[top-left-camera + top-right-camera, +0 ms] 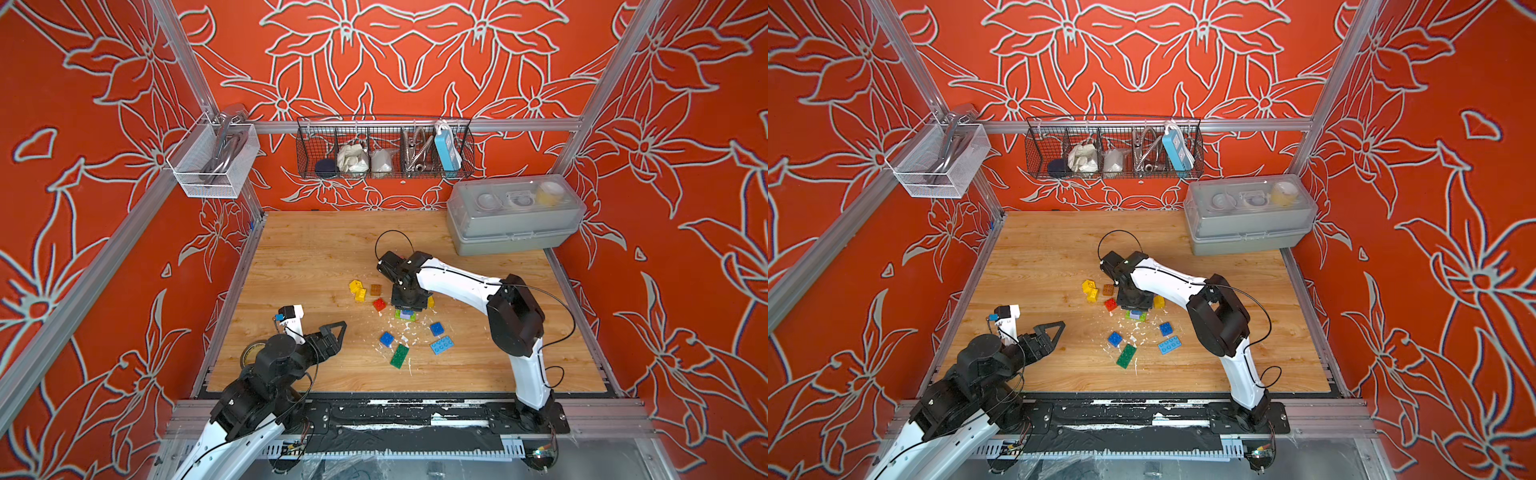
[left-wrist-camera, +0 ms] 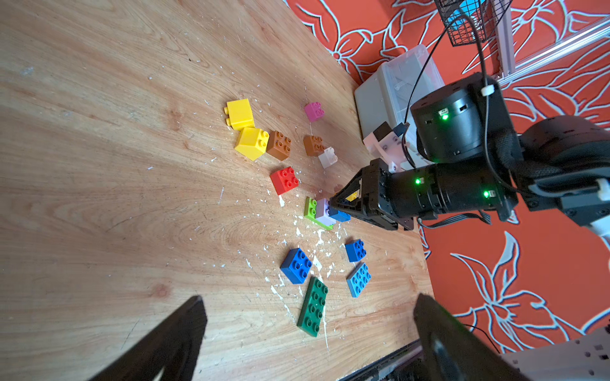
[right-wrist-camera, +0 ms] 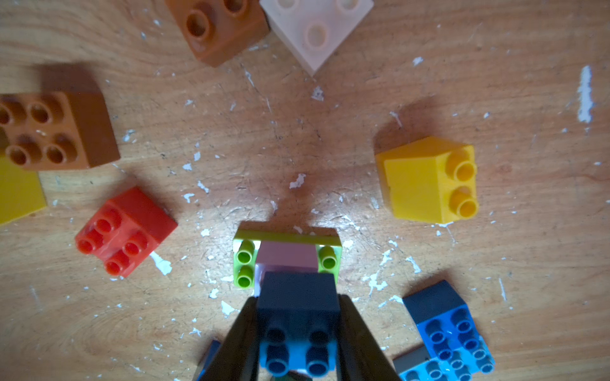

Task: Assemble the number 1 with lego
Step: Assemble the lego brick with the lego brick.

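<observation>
Wooden table (image 1: 291, 249), flecked white. The right claw (image 3: 298, 305) is clamped on a blue brick (image 3: 298, 349), set on or just above a lilac brick (image 3: 285, 255) on a lime plate (image 3: 244, 264). The "1" looks barely begun. The left claw (image 1: 337, 332) gapes idle, well apart. A red brick (image 3: 125, 231) and a yellow brick (image 3: 429, 181) crowd the stack.

Grey lidded box (image 1: 515, 226) stands near wire basket (image 1: 309, 145).

Both top views look steeply down from high at the front on the whole desk (image 1: 311, 257). Left wrist: low, oblique, across desk. Right wrist: close, straight down. All share red brick (image 3: 125, 231).
</observation>
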Motion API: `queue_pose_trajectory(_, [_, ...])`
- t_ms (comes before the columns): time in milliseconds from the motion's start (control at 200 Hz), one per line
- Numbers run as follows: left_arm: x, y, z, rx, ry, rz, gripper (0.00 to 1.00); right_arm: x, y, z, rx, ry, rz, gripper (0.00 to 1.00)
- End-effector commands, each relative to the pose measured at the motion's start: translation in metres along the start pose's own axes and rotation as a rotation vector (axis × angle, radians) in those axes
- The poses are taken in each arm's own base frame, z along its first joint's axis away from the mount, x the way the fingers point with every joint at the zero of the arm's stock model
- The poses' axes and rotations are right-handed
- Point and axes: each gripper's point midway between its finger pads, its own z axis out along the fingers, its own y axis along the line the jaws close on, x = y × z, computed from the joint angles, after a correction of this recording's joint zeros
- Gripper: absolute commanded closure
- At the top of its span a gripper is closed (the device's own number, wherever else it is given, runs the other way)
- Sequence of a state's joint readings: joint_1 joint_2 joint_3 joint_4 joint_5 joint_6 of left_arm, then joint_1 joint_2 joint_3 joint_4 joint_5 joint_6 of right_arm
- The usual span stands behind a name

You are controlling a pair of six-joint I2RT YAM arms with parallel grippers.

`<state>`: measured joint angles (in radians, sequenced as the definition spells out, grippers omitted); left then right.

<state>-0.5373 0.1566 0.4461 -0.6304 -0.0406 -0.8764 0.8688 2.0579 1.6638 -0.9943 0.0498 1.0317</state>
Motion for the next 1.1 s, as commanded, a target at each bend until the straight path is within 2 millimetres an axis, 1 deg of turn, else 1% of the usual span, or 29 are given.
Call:
queue_pose_trajectory(0, [0.000, 0.004, 0.000, -0.010, -0.009, -0.001, 0.02, -0.004, 0.002, 0.006, 0.007, 0.003, 0.021, 0.82])
queue_pose_trajectory(230, [0.000, 0.004, 0.000, -0.011, -0.010, -0.003, 0.02, -0.001, 0.003, 0.012, 0.012, 0.018, 0.039, 0.82])
queue_pose_trajectory(305, [0.000, 0.004, -0.001, -0.011, -0.010, -0.004, 0.02, 0.000, -0.002, 0.015, 0.032, 0.019, 0.053, 0.82])
queue_pose_trajectory(450, [-0.001, 0.004, -0.001, -0.012, -0.014, -0.004, 0.02, 0.003, -0.004, 0.019, 0.039, 0.027, 0.068, 0.82])
queue_pose_trajectory(656, [-0.001, 0.005, -0.002, -0.012, -0.017, -0.006, 0.02, 0.011, 0.004, 0.019, 0.026, 0.027, 0.060, 0.83])
queue_pose_trajectory(761, [-0.001, 0.005, -0.003, -0.010, -0.018, -0.006, 0.02, 0.014, 0.004, 0.022, 0.028, 0.032, 0.062, 0.83])
queue_pose_trajectory(1096, [-0.001, 0.006, -0.003, -0.011, -0.021, -0.009, 0.02, 0.014, -0.013, 0.022, 0.043, 0.017, 0.092, 0.84])
